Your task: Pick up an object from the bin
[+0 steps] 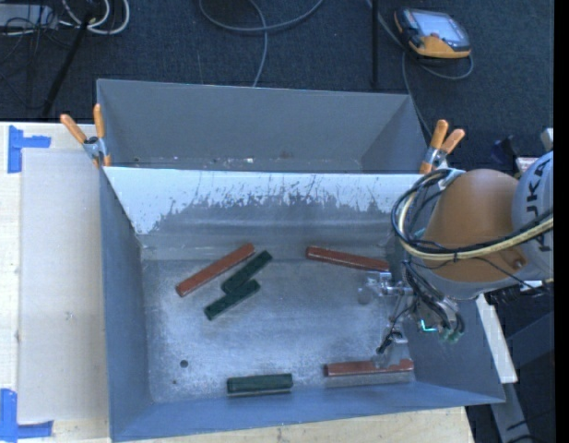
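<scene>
My gripper (391, 338) hangs low at the right side of the bin, under the arm's orange cover. Its tip is just above the right end of a flat reddish-brown bar (369, 368) that lies along the bin's front wall. I cannot tell whether it touches the bar. A second reddish-brown bar (349, 258) lies behind the gripper, near the back right of the floor, with its right end close to the gripper's body.
A third reddish-brown bar (215, 269) lies slanted at the left middle. Beside it are two dark green bars (247, 273) (231, 300). Another dark green bar (259, 385) rests against the front wall. The bin's sloped walls rise on all sides.
</scene>
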`<action>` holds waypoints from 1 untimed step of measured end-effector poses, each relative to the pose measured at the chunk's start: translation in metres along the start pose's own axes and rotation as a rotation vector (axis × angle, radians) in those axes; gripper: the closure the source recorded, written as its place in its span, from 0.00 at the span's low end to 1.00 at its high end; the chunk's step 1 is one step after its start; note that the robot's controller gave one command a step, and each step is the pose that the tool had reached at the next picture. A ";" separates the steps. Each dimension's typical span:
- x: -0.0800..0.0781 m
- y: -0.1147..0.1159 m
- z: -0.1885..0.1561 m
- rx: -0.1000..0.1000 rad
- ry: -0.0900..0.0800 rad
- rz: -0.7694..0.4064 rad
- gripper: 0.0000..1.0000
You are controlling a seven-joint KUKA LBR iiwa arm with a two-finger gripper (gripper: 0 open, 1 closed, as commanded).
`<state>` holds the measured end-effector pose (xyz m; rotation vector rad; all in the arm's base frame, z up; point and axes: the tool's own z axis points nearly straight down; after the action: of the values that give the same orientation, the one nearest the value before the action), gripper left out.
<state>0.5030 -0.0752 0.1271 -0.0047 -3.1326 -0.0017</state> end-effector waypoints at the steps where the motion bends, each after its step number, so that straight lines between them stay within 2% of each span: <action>1: 0.017 0.011 0.058 0.002 -0.012 -0.156 0.00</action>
<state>0.4859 -0.0644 0.0696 0.2397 -3.1358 -0.0001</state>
